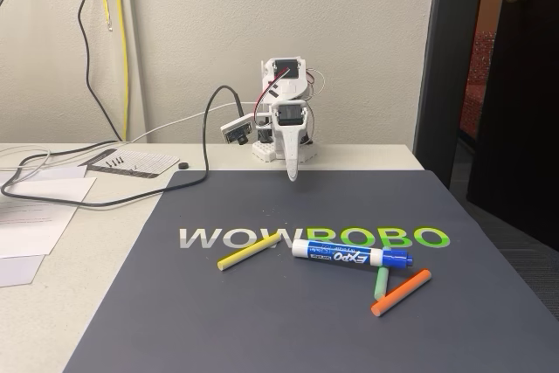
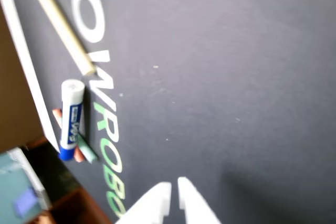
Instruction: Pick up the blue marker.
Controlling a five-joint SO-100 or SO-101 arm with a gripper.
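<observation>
Blue marker (image 1: 353, 256) flat on mat, well in front of gripper (image 1: 293, 177); gripper raised, tips nearly together, holding nothing

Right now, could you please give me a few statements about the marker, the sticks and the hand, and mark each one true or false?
1. The blue marker lies flat on the dark mat. True.
2. The hand is holding the blue marker. False: it hangs near the arm's base at the far end of the mat, well away from the marker, with nothing in it.
3. The yellow stick lies to the left of the marker in the fixed view. True.
4. The orange stick is standing upright. False: it lies flat on the mat, near the marker's blue cap.
5. The green stick lies beside the orange stick. True.
6. The marker's cap is red. False: it is blue.
</observation>
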